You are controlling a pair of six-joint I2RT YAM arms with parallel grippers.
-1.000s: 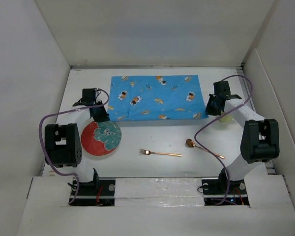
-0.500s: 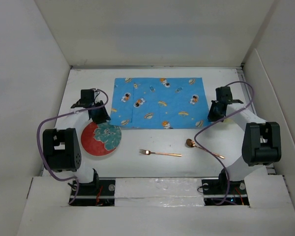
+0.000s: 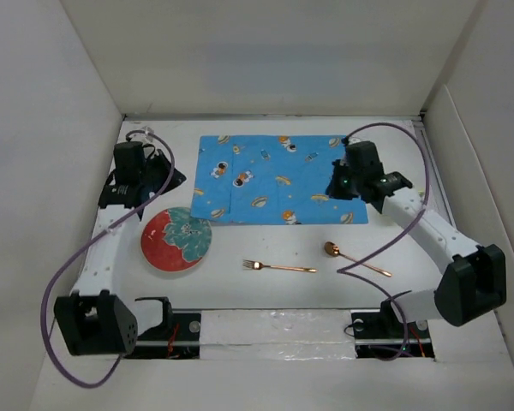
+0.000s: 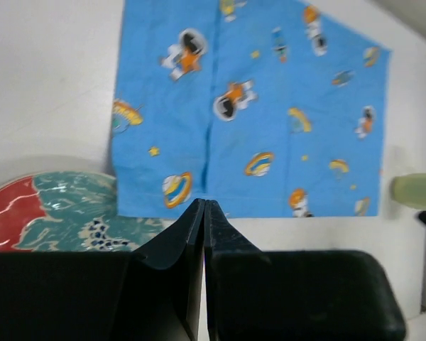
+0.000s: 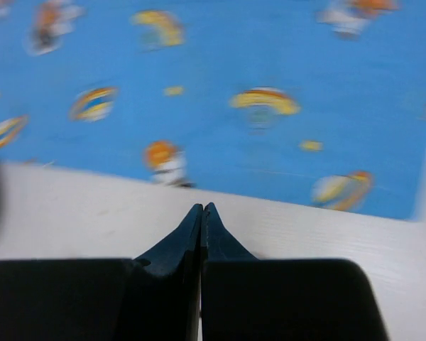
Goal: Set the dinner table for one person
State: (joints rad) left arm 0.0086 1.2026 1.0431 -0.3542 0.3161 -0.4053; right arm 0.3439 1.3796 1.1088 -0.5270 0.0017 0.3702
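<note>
The white dinner table (image 3: 265,291) carries a blue space-print placemat (image 3: 274,178) lying flat at the back middle. A red and teal plate (image 3: 176,239) sits at the near left, a copper fork (image 3: 278,267) in the near middle, and a copper spoon (image 3: 355,259) to its right. My left gripper (image 3: 173,177) is shut and empty, raised beside the mat's left edge. In the left wrist view, my left gripper (image 4: 204,202) hangs over the mat (image 4: 248,106) and plate (image 4: 50,213). My right gripper (image 3: 336,188) is shut and empty by the mat's near right corner. The right wrist view shows it (image 5: 202,206) over bare table, just short of the mat (image 5: 270,64).
A pale green object (image 4: 415,190) shows at the right edge of the left wrist view, right of the mat. White walls (image 3: 51,128) enclose the table on three sides. Purple cables (image 3: 394,231) loop from both arms over the table.
The placemat has slid a little nearer and now lies spread flat. My left gripper has risen beside the mat's left edge. My right gripper has risen and swung left away from the mat's near right corner.
</note>
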